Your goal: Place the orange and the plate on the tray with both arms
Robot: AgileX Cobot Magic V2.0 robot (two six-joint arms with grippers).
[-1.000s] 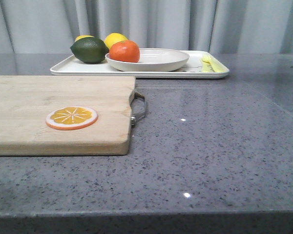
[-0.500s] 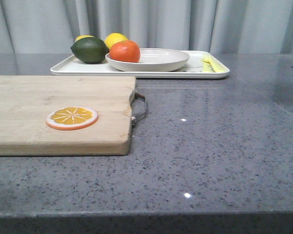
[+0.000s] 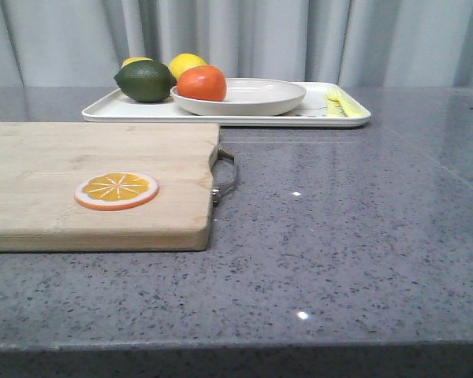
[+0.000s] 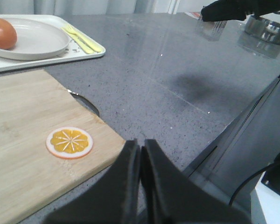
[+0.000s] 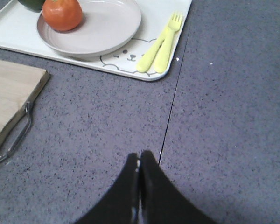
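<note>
I see the glossy round orange [image 3: 202, 83] resting in the shallow off-white plate [image 3: 256, 96] on the rectangular white tray [image 3: 355, 118], both end effectors [image 4: 141, 154] [image 5: 139, 164] closed, empty; remaining risk: the fruit rolling if jostled.

We see a grey speckled stone countertop [image 3: 339, 236] that carries everything in the scene. Its surface is glossy and shows small bright reflections of light. A thin straight seam runs across it on the right side. Two things lie directly on it. On the near left lies a wooden cutting board [image 3: 94, 185], and its metal handle [image 3: 225, 175] points to the right. At the far side, just behind the far right corner of the board, lies a white rectangular tray [image 3: 339, 118] with a low rim and rounded corners. The board and the tray are near each other but apart.
</note>
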